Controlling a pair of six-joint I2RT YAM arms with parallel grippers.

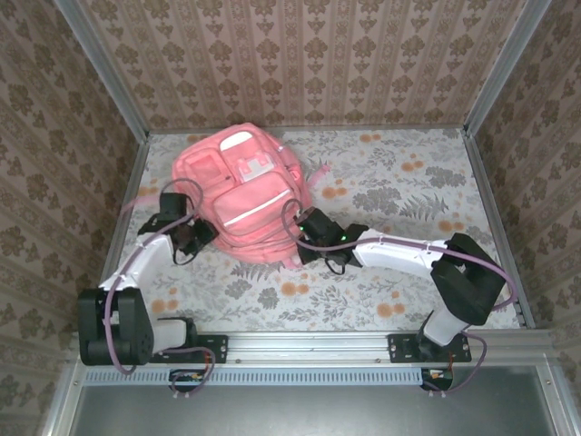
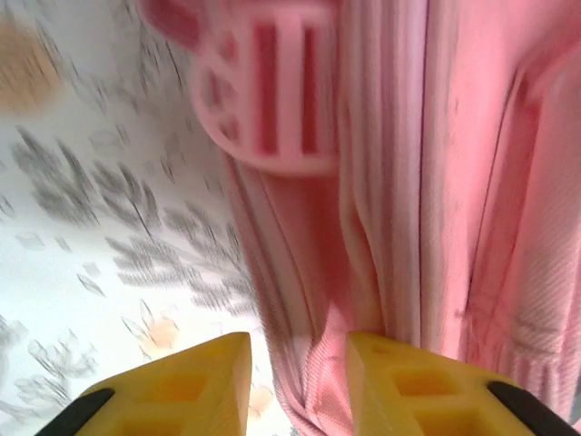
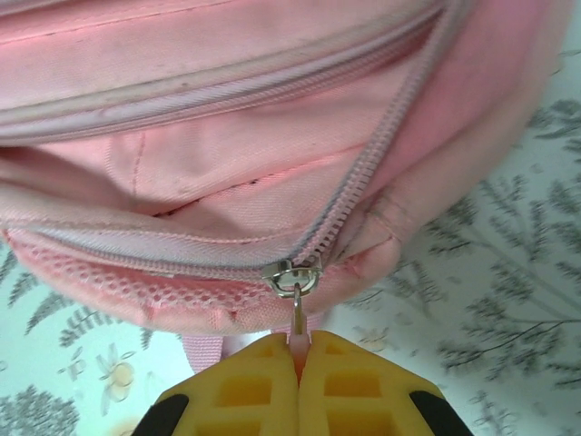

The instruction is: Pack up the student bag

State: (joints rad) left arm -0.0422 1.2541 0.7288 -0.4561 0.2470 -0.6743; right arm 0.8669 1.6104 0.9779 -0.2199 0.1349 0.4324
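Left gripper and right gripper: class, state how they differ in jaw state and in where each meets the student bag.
The left gripper has its jaws apart; the right gripper is shut on the zipper pull. The left sits at the student bag's left edge; the right sits at its zipper. Both have yellow fingers.

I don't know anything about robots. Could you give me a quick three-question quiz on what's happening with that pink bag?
1. True or false: the right gripper is pinched shut on the zipper pull of the student bag.
2. What does the table surface look like? A) plain wood B) a floral print C) a metal grid
3. Fill in: the left gripper, right by the bag's side, has its yellow fingers standing ____ (apart or together).

Key: 1 true; 2 B; 3 apart.
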